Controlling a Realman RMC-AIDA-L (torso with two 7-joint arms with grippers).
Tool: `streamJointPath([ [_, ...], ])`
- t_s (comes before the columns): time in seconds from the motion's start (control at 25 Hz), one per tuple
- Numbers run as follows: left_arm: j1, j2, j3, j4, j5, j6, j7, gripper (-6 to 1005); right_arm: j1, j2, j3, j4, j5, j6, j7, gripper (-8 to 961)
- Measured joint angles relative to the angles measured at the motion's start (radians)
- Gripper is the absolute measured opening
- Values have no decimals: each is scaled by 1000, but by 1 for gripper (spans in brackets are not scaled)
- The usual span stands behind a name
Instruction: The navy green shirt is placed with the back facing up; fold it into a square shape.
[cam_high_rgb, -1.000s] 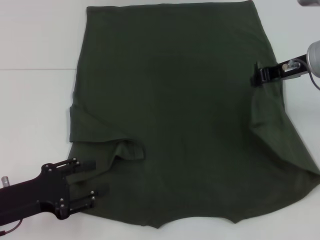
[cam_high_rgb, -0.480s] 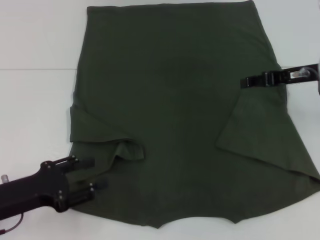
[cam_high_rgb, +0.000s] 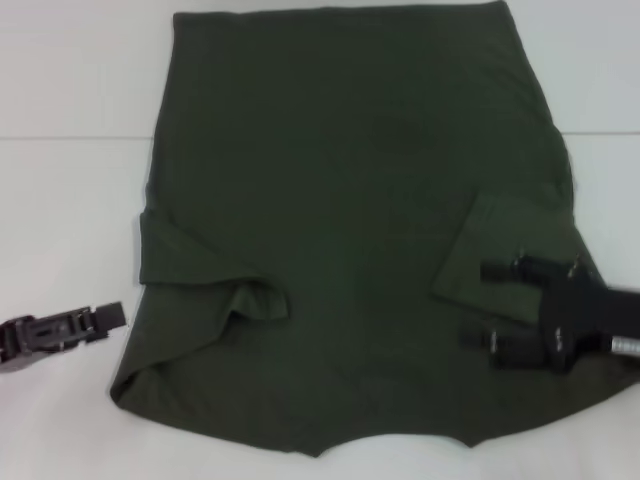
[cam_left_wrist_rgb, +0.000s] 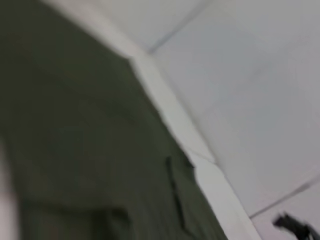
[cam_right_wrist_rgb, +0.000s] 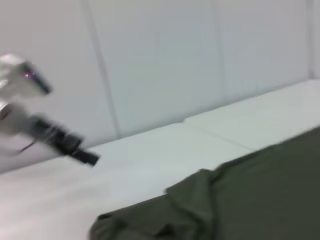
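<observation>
Head view shows the right gripper (cam_high_rgb: 478, 303) at about 4 o'clock, its two fingers spread wide over the folded-in right sleeve of the navy green shirt (cam_high_rgb: 350, 200), gripping nothing. The left gripper (cam_high_rgb: 112, 316) is at 8 o'clock above the white table (cam_high_rgb: 70, 90), just off the shirt's edge; I cannot tell how far open it is. The shirt lies back up across the middle of the table.

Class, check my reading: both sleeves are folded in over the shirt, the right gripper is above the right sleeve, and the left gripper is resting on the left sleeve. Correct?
Not quite. In the head view the left gripper is off the navy green shirt, over the white table beside its left edge. The rest holds: both sleeves folded in, right gripper above the right sleeve.
</observation>
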Motion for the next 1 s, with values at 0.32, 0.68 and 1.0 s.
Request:
streamJointPath([
  [0.32, -77, 46, 1, 31, 251, -50, -382, 658, 3, -6, -4, 148, -28, 28, -193, 919],
  [0.68, -127, 52, 106, -49, 339, -175, -494, 644, 9, -1, -15, 151, -100, 17, -274, 927],
  [1.0, -133, 53, 108, -52, 361, -222, -514, 631, 10, 2, -30, 157, -102, 26, -273, 927],
])
